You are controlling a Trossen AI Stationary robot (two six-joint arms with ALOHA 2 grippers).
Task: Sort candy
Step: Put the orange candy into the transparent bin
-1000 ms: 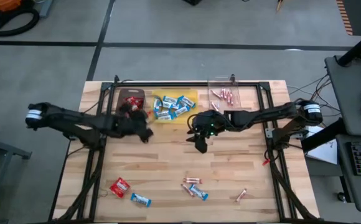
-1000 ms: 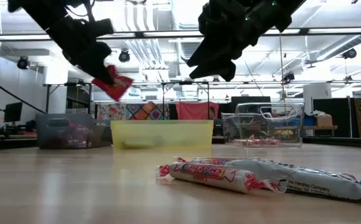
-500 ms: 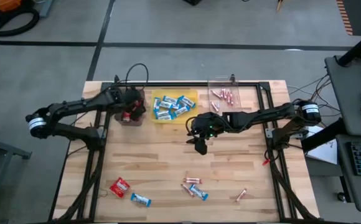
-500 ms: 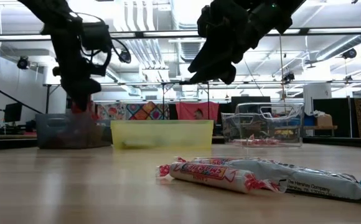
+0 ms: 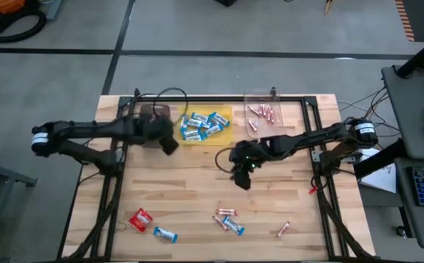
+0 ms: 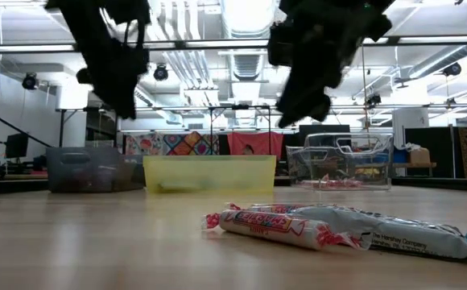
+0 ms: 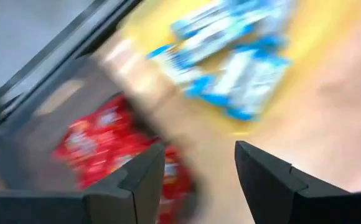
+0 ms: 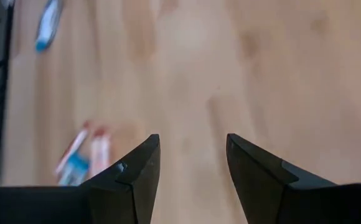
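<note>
Reaching over table centre, right tool (image 5: 242, 181) open, left tool (image 5: 169, 145) open, empty.

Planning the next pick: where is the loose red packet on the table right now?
In the high view the red packet lies near the table's front-left corner, just left of a blue-and-white bar, far from both claws.

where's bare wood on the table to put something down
Free: the wide strip between the three bins along the far edge and the loose candy near the front, apart from where the right tool hangs over it. Crowded: the front, with a red packet, a blue-and-white bar and a small cluster.
</note>
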